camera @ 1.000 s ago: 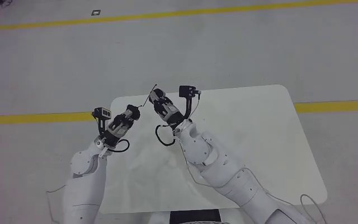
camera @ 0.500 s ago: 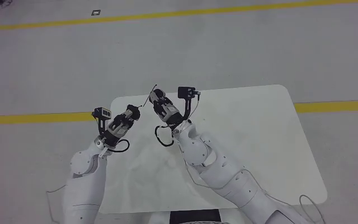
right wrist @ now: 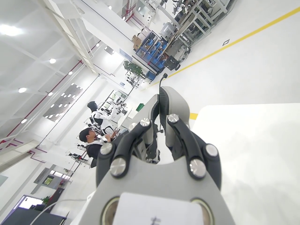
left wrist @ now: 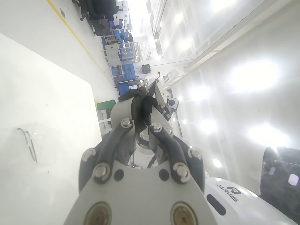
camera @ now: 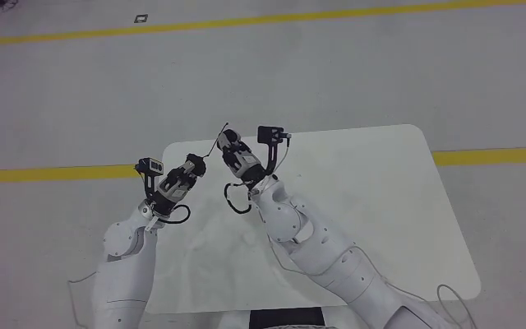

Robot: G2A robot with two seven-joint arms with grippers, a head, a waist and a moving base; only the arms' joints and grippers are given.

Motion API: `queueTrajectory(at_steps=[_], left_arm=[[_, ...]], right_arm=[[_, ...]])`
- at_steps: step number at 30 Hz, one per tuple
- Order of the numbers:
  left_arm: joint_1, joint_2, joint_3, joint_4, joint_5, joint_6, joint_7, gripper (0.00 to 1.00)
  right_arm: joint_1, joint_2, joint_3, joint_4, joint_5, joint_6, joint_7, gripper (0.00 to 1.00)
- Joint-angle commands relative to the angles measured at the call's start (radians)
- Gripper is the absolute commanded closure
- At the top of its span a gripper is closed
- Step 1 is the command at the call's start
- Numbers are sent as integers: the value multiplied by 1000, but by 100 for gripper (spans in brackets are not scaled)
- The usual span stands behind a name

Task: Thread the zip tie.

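Note:
My right gripper [right wrist: 161, 100] is shut on a thin black zip tie [right wrist: 161, 83], whose end sticks up past the fingertips. Seen from above, the zip tie [camera: 222, 138] runs as a fine dark line beside the right gripper [camera: 228, 140], above the far left corner of the white table [camera: 370, 206]. My left gripper [camera: 197, 161] hangs just to the left of it, a short gap away. Its black pads [left wrist: 140, 108] are pressed together, and nothing shows clearly between them. Just beyond the left gripper [left wrist: 141, 98] is the right gripper [left wrist: 160, 92] with the zip tie's tip [left wrist: 158, 74].
A few thin black strips [left wrist: 29, 141] lie on the table near its left side. The table's far edge [camera: 288, 136] and left corner lie right under both grippers. A yellow floor line [camera: 66, 173] passes behind. The table surface stretches out to the right.
My right gripper has drifted slightly left with the zip tie, towards the left gripper. The left arm has stayed put.

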Motion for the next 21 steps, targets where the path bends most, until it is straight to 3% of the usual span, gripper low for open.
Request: queueTrajectory(at_steps=[1,21], left_arm=[[0,0,0,0,0,0,0,100],[0,0,0,0,0,0,0,100]], right_arm=[[1,-2,1,3,-2,0,1,100],[-3,-17,22,20,-27,-8,10,100]])
